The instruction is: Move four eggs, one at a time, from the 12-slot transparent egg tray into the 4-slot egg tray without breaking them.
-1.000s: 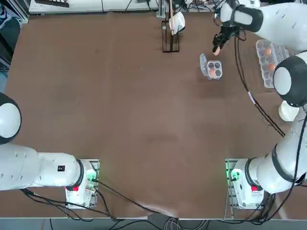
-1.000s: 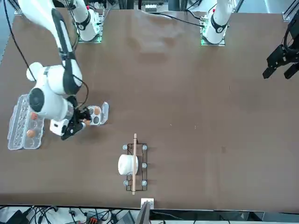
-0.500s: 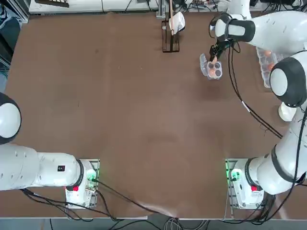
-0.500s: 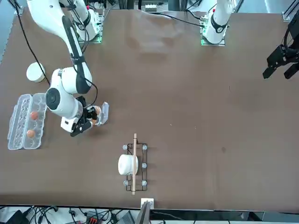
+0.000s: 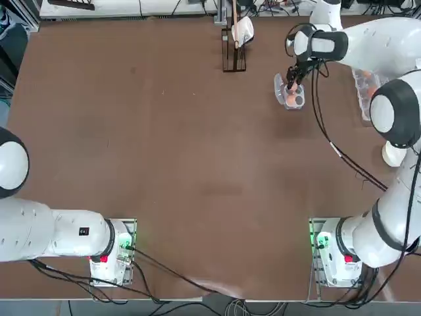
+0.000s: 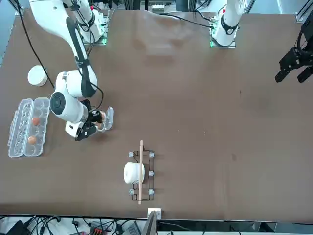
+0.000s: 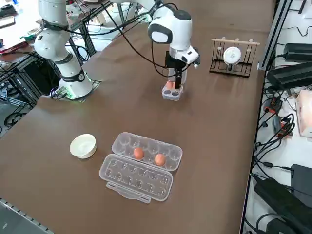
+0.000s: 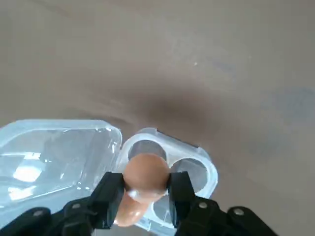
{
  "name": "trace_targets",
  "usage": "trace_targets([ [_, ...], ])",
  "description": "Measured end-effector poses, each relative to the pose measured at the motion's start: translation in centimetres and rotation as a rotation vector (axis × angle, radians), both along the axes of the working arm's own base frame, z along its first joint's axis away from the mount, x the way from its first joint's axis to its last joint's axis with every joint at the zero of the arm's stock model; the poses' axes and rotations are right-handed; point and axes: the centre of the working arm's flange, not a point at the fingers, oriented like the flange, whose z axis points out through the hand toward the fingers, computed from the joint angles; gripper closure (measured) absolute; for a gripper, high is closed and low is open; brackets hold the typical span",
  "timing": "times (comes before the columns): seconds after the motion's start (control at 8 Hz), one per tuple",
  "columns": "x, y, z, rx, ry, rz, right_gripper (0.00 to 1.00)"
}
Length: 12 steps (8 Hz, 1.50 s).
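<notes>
Though hidden overhead, wrist-view egg point(image 8: 144, 177) pinched in right gripper point(image 8: 145, 192) above 4-slot egg tray point(image 8: 209, 176).

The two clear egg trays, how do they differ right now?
The 12-slot transparent egg tray is long, with two rows; the 4-slot egg tray is small and square. The long tray holds two eggs. Above the small one the right gripper holds an egg. Both lids are open.
</notes>
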Motion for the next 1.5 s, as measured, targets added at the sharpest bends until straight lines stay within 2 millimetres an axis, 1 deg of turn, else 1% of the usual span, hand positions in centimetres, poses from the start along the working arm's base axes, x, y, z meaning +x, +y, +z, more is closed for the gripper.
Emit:
trace_targets([
  [0.12, -0.1, 0.7, 0.0, -0.001, 0.0, -0.005, 0.47],
  [0.25, 0.0, 0.9, 0.4, 0.0, -0.013, -0.008, 0.52],
  [0.38, -0.1, 0.8, 0.6, 0.001, -0.014, -0.009, 0.7],
  [0.5, -0.1, 0.7, 0.7, 0.001, -0.015, -0.012, 0.85],
  [0.62, -0.1, 0.7, 0.6, 0.001, -0.014, -0.015, 0.81],
  [0.88, 0.0, 0.3, 0.6, -0.001, -0.014, -0.02, 0.49],
  [1.0, 0.3, 0.1, 1.7, 0.002, -0.028, -0.024, 0.32],
  [1.12, 1.0, -0.8, 3.8, 0.007, -0.047, -0.038, 0.12],
  [1.25, 2.0, -2.7, 6.6, 0.006, -0.07, -0.068, 0.0],
  [1.38, 3.0, -5.8, 9.1, 0.0, -0.096, -0.091, 0.0],
  [1.5, 3.6, -9.5, 10.4, -0.009, -0.116, -0.083, 0.0],
])
